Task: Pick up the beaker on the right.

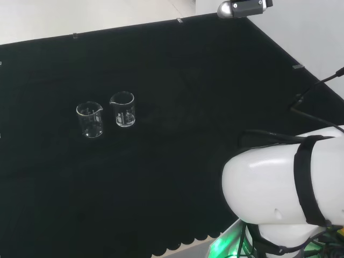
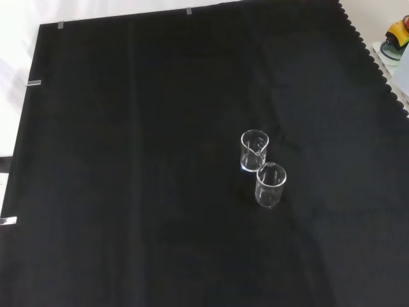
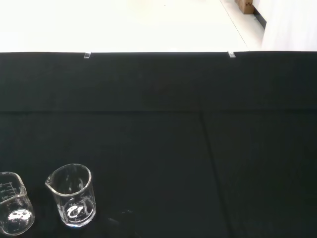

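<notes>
Two clear glass beakers stand upright on the black cloth, side by side and almost touching, both looking empty. In the head view the right-hand beaker (image 1: pixel 123 109) sits a touch farther off than the left-hand beaker (image 1: pixel 90 119), its spout turned to the left, and both are well to the left of the big white arm link (image 1: pixel 279 185) that bulks in the near right corner. Switch to the front view and the pair lines up one behind the other, a little right of the cloth's middle: the right-hand beaker (image 2: pixel 254 150) is the farther one, the left-hand beaker (image 2: pixel 271 185) the nearer, just beside it. From the wrist camera, the right-hand beaker (image 3: pixel 72 196) shows whole with its spout toward its neighbour, while the left-hand beaker (image 3: pixel 13 210) is cut by the picture's edge. Nothing is touching either beaker. The black cloth (image 2: pixel 140 192) spreads bare all around them over the tabletop, small clips (image 2: pixel 33 83) pinning its far edges. As for the fingers, I cannot tell how they stand.
</notes>
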### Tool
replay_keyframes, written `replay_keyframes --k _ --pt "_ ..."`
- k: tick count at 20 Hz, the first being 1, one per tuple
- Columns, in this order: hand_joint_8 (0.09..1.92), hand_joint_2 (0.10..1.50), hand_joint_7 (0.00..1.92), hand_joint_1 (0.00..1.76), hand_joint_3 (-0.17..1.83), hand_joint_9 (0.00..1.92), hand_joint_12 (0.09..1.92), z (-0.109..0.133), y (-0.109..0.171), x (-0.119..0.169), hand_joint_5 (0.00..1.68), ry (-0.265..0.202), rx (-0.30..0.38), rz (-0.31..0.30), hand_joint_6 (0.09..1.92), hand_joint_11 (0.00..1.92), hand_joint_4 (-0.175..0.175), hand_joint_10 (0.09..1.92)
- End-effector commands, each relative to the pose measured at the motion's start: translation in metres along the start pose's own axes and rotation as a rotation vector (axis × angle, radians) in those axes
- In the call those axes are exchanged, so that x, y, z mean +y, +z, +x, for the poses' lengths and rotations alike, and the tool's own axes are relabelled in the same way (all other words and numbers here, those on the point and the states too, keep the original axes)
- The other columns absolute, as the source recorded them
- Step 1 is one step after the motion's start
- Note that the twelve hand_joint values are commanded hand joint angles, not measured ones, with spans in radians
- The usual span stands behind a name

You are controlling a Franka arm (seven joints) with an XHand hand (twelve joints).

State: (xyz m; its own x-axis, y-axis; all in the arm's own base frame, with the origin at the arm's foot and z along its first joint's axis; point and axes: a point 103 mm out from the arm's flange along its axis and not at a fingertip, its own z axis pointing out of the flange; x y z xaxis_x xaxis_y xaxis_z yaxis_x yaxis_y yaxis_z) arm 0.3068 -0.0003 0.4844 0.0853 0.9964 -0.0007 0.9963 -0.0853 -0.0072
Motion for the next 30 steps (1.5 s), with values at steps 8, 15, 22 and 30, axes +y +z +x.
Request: replay_keyframes --k 8,15,22,30 --pt "0.09 1.16 0.14 0.00 0.72 0.21 0.56 0.007 0.003 0.003 0.06 0.002 -0.025 -0.003 0.09 0.00 -0.011 0.09" --pt "0.09 1.16 0.14 0.00 0.72 0.22 0.56 0.006 0.006 0.006 0.06 0.017 -0.020 0.019 0.09 0.00 -0.012 0.09" --pt "0.09 1.16 0.15 0.00 0.72 0.22 0.56 -0.002 0.040 0.034 0.07 0.019 0.033 0.043 0.09 0.00 -0.013 0.09" --pt "0.09 1.16 0.16 0.00 0.72 0.23 0.56 -0.010 0.067 0.052 0.08 0.011 0.095 0.067 0.09 0.00 -0.015 0.09"
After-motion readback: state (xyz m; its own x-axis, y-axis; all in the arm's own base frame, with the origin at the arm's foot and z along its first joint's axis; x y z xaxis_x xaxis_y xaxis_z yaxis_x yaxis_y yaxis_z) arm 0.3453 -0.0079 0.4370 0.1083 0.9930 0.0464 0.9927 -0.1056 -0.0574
